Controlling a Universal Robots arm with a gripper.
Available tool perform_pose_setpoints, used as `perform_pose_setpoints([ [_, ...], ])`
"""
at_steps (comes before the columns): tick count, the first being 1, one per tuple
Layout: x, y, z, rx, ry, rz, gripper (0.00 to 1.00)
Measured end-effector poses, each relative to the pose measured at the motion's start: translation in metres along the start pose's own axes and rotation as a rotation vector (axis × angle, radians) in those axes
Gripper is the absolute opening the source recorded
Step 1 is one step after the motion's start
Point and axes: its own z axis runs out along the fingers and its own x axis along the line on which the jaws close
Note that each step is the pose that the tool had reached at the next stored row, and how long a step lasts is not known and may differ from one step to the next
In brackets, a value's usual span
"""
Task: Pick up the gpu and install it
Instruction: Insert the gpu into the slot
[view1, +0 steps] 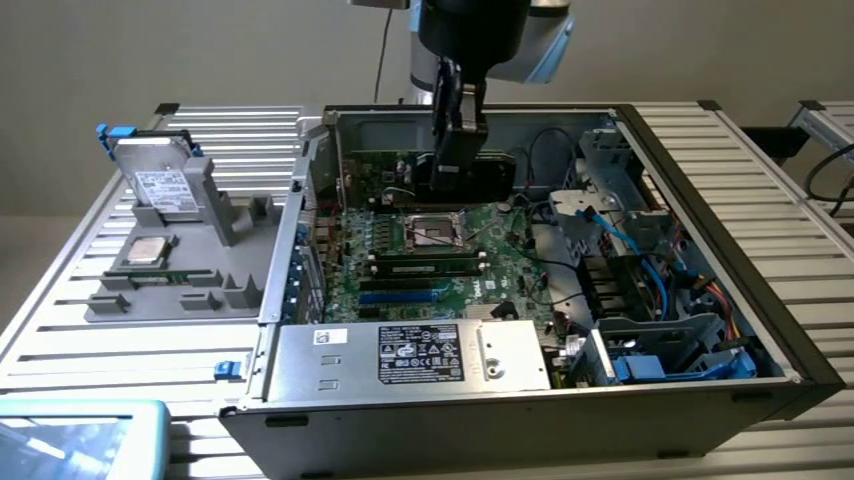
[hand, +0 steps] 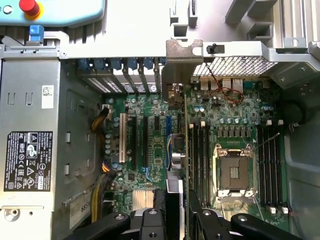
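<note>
My gripper reaches down into the open computer case and is shut on the gpu, which hangs as a dark block above the far part of the green motherboard. In the wrist view the gpu shows edge-on between my fingers, with its silver end bracket up against the case's rear slot wall. The card stands over the row of expansion slots, beside the memory sticks. Whether its lower edge touches a slot is hidden.
The CPU socket lies open mid-board, and the power supply fills the near case corner. Cables and drive cages crowd the exterior view's right. A grey tray holding a hard drive and a chip sits outside at the exterior view's left.
</note>
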Motion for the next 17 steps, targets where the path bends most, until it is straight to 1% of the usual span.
perform_pose_setpoints([
  [3,0.0,0.0,0.0,0.0,0.0,0.0,0.28],
  [4,0.0,-0.0001,0.0002,0.0002,0.0009,0.0,0.28],
  [6,-0.001,0.0,0.0012,0.001,0.0088,0.0,0.28],
  [8,-0.003,-0.0002,0.0034,0.0014,0.0139,0.001,0.28],
  [9,-0.005,-0.0003,0.0042,0.0016,0.018,0.001,0.28],
  [10,-0.007,-0.0003,0.005,0.002,0.0236,0.002,0.28],
  [13,-0.013,-0.0003,0.0074,0.0028,0.036,0.003,0.28],
  [15,-0.018,-0.0003,0.0088,0.0042,0.0462,0.004,0.28],
  [16,-0.02,-0.0002,0.0095,0.0056,0.0489,0.004,0.28],
  [17,-0.021,0.0001,0.0105,0.0081,0.0492,0.004,0.28],
])
